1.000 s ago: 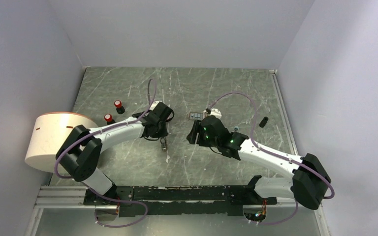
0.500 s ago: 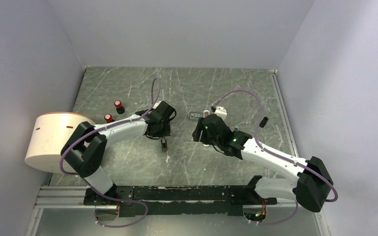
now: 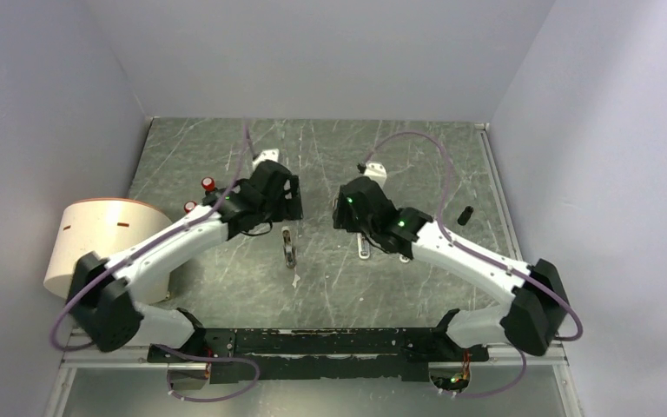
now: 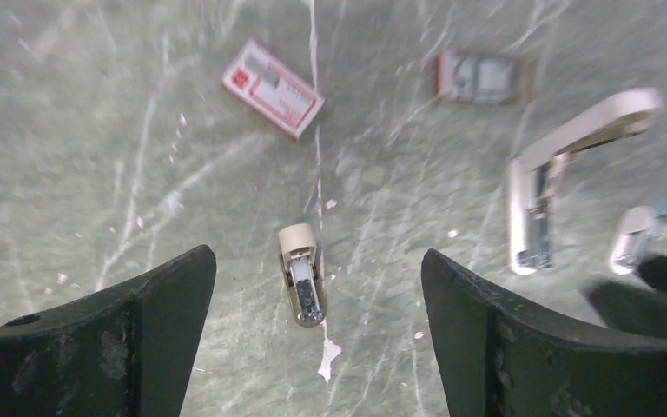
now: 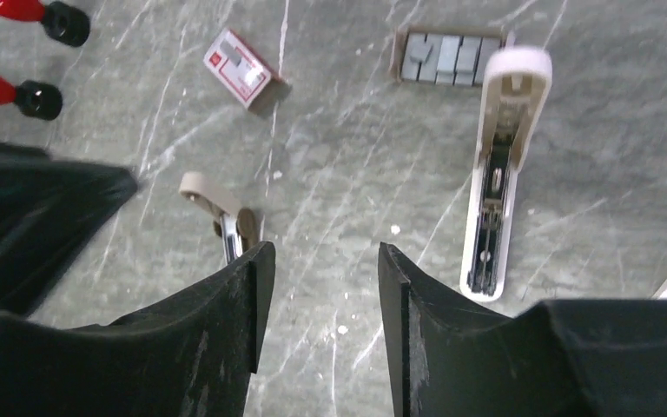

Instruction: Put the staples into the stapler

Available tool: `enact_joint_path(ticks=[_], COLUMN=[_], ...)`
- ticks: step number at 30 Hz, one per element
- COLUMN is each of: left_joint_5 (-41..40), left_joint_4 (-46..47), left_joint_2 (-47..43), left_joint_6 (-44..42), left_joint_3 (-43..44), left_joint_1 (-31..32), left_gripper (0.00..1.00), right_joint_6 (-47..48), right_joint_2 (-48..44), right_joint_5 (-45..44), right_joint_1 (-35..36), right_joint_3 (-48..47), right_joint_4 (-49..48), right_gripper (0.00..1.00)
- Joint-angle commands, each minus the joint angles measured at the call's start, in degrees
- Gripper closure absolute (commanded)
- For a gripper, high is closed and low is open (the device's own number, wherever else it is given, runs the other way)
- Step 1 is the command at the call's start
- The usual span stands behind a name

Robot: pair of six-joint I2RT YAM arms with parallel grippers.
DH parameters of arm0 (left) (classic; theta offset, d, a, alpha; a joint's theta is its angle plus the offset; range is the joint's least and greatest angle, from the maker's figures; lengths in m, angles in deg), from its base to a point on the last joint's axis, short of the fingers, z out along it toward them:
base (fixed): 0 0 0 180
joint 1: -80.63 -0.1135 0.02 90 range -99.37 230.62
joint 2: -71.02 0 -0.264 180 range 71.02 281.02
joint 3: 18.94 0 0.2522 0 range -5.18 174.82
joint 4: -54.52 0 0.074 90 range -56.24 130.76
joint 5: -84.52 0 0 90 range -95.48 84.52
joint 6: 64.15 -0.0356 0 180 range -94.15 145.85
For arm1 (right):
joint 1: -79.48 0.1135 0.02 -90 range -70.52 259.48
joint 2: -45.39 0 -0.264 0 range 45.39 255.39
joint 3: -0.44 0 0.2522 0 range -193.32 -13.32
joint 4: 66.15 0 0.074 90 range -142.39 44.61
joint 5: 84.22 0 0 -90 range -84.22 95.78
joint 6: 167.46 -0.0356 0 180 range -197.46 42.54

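A: We're over the table point(image 3: 399, 152) with both arms reaching in. What are the containers holding?

B: We have the cardboard tray point(image 5: 396, 56) lying open at the far side. The staples point(image 5: 445, 59) sit inside it, several grey ribbed blocks side by side, filling it nearly wall to wall.

A: And the red-and-white box point(image 4: 272, 88)?

B: It lies flat to the left of the tray and well apart from it. We can't see inside it.

A: Where's the stapler point(image 4: 300, 282)?

B: It lies alone on the table in the gap between the two arms. From the left wrist we look down on it, beige cap at the far end and grey metal channel at the near end. We can't tell whether that channel holds anything.

A: How are the pincers?

B: The left gripper point(image 4: 317, 265) is spread wide and empty, hanging above the stapler without touching it. The right gripper point(image 5: 324, 256) is parted too, more narrowly, with only bare table between its fingers.

A: Anything else?

B: The long white stapler point(image 5: 497, 187) lies hinged open just below the tray, its cap end raised clear of the tray. The light-blue stapler point(image 4: 638, 239) is beside it, blurred. The white drum point(image 3: 95, 243) stands at the left edge, and we can't make out what it holds.
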Motion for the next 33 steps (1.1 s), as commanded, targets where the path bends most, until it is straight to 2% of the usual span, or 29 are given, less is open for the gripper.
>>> enact_joint_path(ticks=[1,4,8,13,17,25,29,33], left_joint_5=[-6.1,-8.7,-8.5,-6.5,-5.1,-5.5,-5.9,-6.9], left_joint_4=[-1.7,-2.2,-2.1,-1.9,-1.3,0.5,0.5,-0.1], left_joint_2=[-10.2,-15.6,-20.3,-21.6,-20.8,-18.8,-18.2,-18.2], left_joint_6=[-4.6,-6.1,-7.3,-8.1,-8.7,-9.4,-9.5,-9.9], left_joint_3=[3.3,2.9,1.5,-0.5,-1.9,-3.8,-4.6,-5.1], left_joint_1=[0.2,0.2,0.1,0.0,-0.1,-0.3,-0.3,-0.4], left_gripper=[0.08,0.08,0.07,0.07,0.08,0.07,0.07,0.07], right_joint_6=[4.5,6.6,8.8,9.9,12.4,15.5,17.9,22.3], right_joint_2=[6.5,12.7,22.5,36.0,43.1,52.2,54.4,56.1], right_joint_5=[-6.0,-9.7,-13.5,-18.6,-18.4,-12.1,-6.6,0.3], right_joint_1=[-0.3,-0.6,-2.0,-6.5,-10.7,-17.2,-20.4,-21.6], right_joint_3=[-8.1,-14.8,-24.6,-37.7,-44.4,-51.5,-51.7,-51.9], right_joint_4=[3.7,5.7,9.3,16.5,19.2,23.6,25.2,25.7], right_gripper=[0.49,0.49,0.49,0.55,0.57,0.58,0.7,0.74])
